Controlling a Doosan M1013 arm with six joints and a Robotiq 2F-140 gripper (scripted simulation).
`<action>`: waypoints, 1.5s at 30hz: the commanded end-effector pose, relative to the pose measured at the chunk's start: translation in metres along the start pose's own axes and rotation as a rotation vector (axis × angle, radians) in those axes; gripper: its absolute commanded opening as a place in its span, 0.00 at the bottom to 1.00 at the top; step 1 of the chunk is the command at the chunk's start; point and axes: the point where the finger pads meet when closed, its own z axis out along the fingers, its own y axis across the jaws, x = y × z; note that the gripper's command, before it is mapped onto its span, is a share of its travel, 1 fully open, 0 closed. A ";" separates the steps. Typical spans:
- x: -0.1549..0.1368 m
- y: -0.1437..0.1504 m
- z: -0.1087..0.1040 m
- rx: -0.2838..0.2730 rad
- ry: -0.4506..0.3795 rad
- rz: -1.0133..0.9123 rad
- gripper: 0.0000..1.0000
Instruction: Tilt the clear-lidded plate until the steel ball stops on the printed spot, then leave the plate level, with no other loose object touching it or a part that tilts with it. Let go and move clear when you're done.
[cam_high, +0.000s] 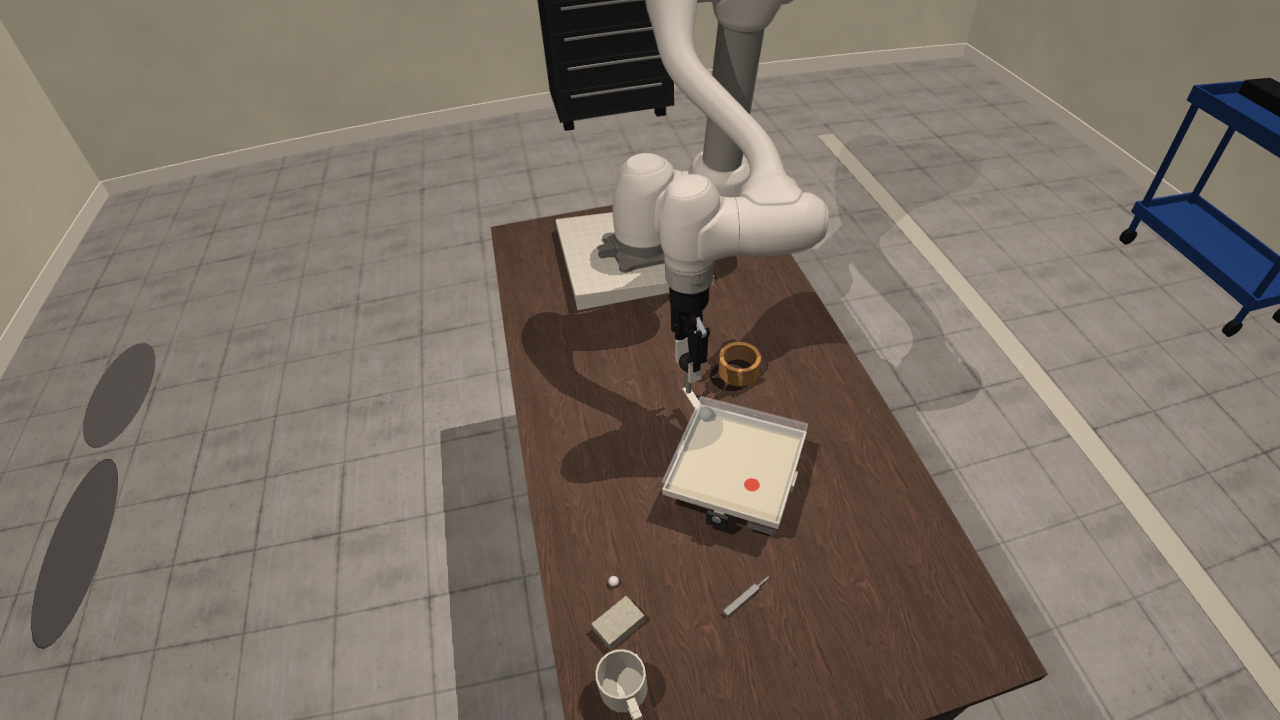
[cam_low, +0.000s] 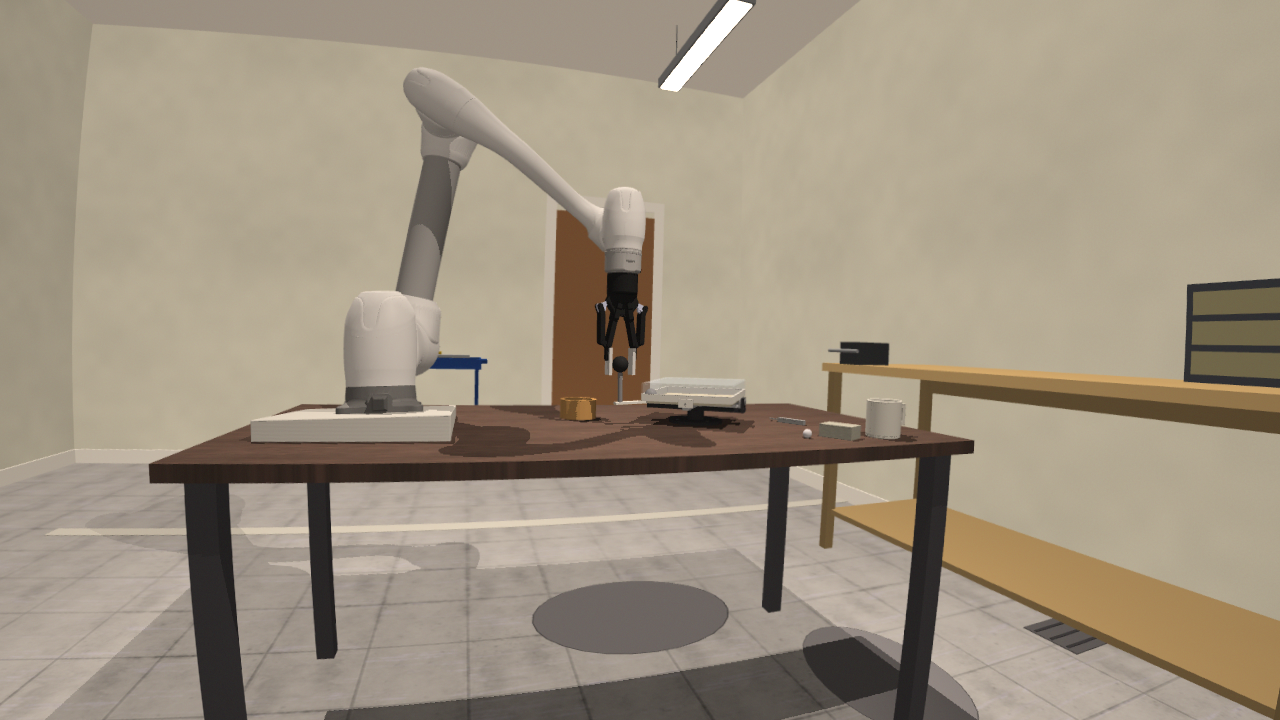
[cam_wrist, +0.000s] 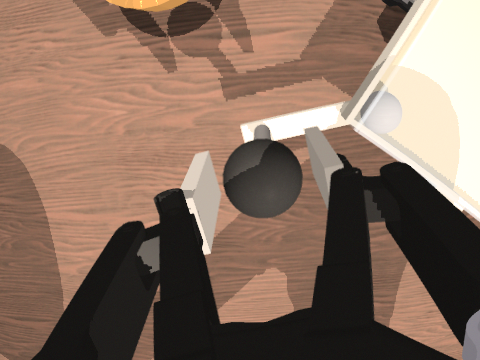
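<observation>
The clear-lidded plate (cam_high: 735, 465) sits on its pivot mount in the middle of the table and looks about level in the side view (cam_low: 694, 389). Its red printed spot (cam_high: 751, 484) is near the front. The steel ball (cam_high: 706, 413) lies in the plate's far left corner, also seen in the wrist view (cam_wrist: 383, 112), well away from the spot. A white arm juts from that corner and carries an upright stem with a black knob (cam_wrist: 262, 178). My gripper (cam_wrist: 261, 162) is open, with one finger pad on each side of the knob and small gaps to it (cam_low: 619, 362).
A wooden ring (cam_high: 739, 358) lies just right of the gripper. At the near end of the table are a small white ball (cam_high: 613, 581), a grey block (cam_high: 618, 620), a grey rod (cam_high: 745, 596) and a mug (cam_high: 621, 680). The arm's base (cam_high: 608, 259) is at the far end.
</observation>
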 end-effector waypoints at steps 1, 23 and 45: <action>0.000 0.000 0.002 0.000 0.000 0.000 0.36; 0.000 0.000 0.007 0.000 0.000 0.000 0.36; 0.000 0.000 0.007 0.000 0.000 0.000 0.36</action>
